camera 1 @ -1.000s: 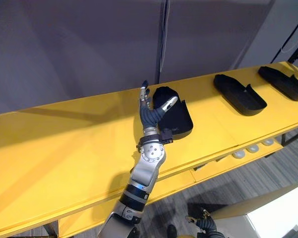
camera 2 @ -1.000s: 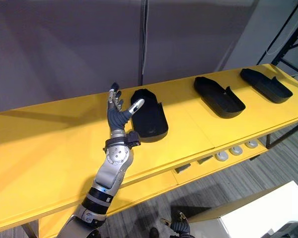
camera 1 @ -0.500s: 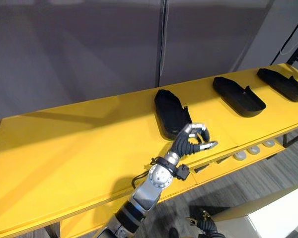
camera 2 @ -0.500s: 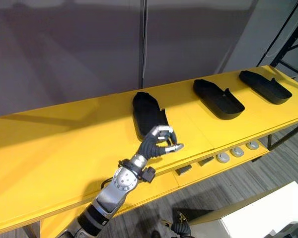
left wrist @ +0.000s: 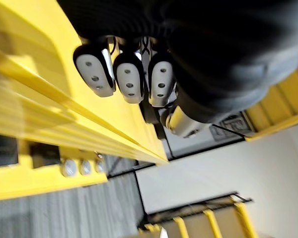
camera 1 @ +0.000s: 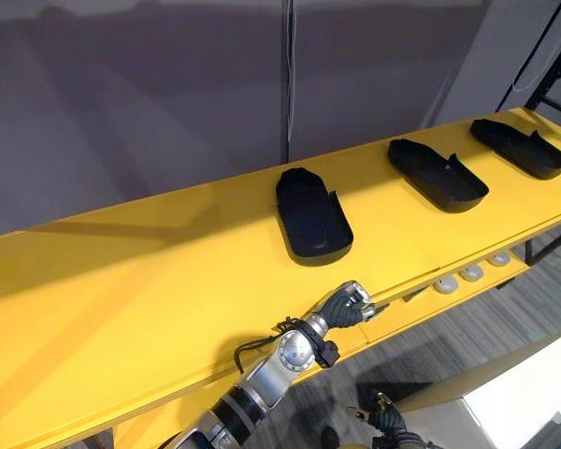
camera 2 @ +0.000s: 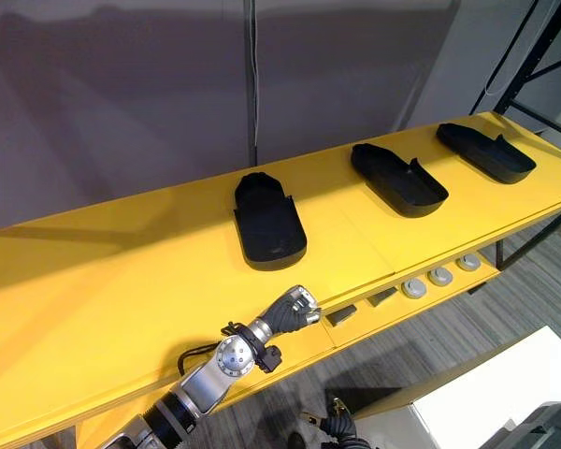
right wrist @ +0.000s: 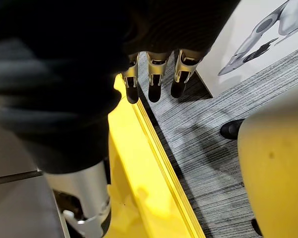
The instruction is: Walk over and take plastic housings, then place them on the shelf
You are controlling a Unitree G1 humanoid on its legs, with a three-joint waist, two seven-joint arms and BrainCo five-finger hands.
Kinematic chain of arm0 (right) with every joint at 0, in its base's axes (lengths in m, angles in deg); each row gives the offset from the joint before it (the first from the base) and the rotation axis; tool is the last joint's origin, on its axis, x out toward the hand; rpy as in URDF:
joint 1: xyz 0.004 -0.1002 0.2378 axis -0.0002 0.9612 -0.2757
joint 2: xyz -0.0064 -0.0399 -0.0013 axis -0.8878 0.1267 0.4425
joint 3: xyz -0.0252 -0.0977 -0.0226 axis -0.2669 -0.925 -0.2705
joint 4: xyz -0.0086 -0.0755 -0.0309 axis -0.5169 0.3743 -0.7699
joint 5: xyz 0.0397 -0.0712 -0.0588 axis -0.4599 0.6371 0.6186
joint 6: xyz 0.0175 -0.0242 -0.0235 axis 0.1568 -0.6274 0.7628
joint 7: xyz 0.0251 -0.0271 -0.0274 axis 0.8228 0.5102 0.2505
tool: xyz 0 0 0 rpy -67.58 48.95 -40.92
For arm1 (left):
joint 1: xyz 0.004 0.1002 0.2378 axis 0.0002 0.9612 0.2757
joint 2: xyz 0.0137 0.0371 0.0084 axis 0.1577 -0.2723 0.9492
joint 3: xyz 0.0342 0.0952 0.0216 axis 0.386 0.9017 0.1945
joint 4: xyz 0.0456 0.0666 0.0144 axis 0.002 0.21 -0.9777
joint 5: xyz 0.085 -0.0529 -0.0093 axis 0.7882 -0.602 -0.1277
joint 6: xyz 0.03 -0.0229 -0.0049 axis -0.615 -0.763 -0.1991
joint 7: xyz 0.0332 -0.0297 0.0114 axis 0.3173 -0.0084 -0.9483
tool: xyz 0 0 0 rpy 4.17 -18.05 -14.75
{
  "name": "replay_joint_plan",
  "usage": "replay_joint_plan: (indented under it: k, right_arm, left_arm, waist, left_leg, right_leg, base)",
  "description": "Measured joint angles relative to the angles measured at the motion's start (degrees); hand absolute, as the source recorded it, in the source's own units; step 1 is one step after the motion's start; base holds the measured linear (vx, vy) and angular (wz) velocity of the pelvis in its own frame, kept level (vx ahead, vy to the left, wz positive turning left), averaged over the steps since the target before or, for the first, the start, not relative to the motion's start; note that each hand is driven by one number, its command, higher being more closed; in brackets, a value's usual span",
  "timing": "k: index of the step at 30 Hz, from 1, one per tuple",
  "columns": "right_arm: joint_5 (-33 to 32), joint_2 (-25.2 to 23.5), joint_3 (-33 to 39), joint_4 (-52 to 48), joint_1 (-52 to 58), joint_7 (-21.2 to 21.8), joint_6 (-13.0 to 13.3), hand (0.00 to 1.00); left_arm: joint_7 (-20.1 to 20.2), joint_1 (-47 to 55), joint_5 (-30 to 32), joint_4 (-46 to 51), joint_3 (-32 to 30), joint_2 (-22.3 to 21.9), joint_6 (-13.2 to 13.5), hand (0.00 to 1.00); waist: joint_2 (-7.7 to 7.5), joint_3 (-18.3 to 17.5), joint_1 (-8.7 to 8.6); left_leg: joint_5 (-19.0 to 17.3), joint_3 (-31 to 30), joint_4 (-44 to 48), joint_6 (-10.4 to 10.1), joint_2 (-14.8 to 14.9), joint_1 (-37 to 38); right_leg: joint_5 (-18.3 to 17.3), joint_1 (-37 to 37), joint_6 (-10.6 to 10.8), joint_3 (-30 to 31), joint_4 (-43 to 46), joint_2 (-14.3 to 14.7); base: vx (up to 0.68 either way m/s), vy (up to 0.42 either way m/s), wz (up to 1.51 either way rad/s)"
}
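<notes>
Left hand (camera 1: 344, 305) (curled) at shelf (camera 1: 122, 299) edge

Left arm (camera 1: 262, 382) extended forward to the front edge of the yellow shelf (camera 1: 122, 309), left hand (camera 1: 344, 306) curled into an empty fist at that edge, right hand (right wrist: 153, 74) low beside the shelf, fingers partly bent and relaxed.

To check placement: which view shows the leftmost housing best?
Left eye view: the leftmost housing lies whole on the yellow shelf, open side up. Right eye view shows the same. Wrist views face shelf edge and floor.
</notes>
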Motion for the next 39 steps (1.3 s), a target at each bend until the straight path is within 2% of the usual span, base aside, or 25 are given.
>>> replay_joint_plan:
  k: [7,12,14,31,36,39]
  right_arm:
    - [0.0,0.0,0.2,-0.2,-0.2,-0.9,0.0,0.00]
    - [0.0,-0.1,0.3,-0.3,-0.3,-0.9,0.0,0.00]
    - [0.0,-0.1,0.3,-0.7,-0.4,-0.9,0.0,0.00]
    - [0.0,-0.1,0.3,-1.3,-0.8,-0.9,0.0,0.00]
    - [0.0,-0.1,0.3,-1.3,-1.2,-0.9,0.0,0.00]
    - [0.0,-0.1,0.3,-1.3,-1.3,-0.9,0.0,0.00]
  left_arm:
    - [-3.7,-0.7,1.1,-2.4,-5.6,-0.5,-1.5,1.00]
    - [-4.7,-3.2,1.1,-4.8,-7.6,-0.8,-1.7,1.00]
    - [-4.9,-3.5,1.1,-5.0,-8.9,-0.9,-1.7,1.00]
    - [-5.0,-10.8,0.9,-11.0,-10.9,-1.8,-1.5,1.00]
    - [-6.0,-11.8,0.0,-12.5,-11.2,-1.9,-1.5,1.00]
    - [-6.2,-12.4,-0.2,-13.3,-12.0,-2.5,-1.6,1.00]
  waist:
    - [-0.10,0.9,-0.10]
    - [-0.14,1.2,-0.25]
    - [-0.11,1.6,-0.83]
    - [-0.22,2.8,-1.47]
    - [-0.24,2.9,-2.72]
    - [-0.26,2.9,-2.78]
  left_leg:
    - [0.0,0.3,0.0,-0.1,0.0,0.0]
    - [-0.1,0.4,0.0,-0.1,0.1,0.0]
    - [-0.1,0.4,0.0,-0.2,0.1,0.0]
    - [-0.5,1.6,0.0,-0.7,0.3,0.1]
    - [-0.6,1.7,0.0,-0.8,0.3,0.1]
    - [-0.7,1.9,0.0,-0.9,0.4,0.1]
  right_leg:
    - [0.1,-0.1,-0.1,0.3,-0.2,0.1]
    - [0.4,0.1,-0.2,0.5,-0.8,0.1]
    - [0.5,0.2,-0.2,0.5,-1.0,0.2]
    - [1.2,0.1,-0.2,1.6,-2.1,0.5]
    - [1.2,0.1,-0.2,1.9,-2.1,0.5]
    - [1.3,0.0,-0.2,2.1,-2.1,0.6]
  base:
    - [-0.01,0.000,-0.01]
    - [0.00,0.000,0.00]
    - [0.00,0.000,0.00]
    - [-0.01,-0.002,-0.03]
    - [-0.03,-0.005,-0.01]
    - [-0.04,-0.011,-0.04]
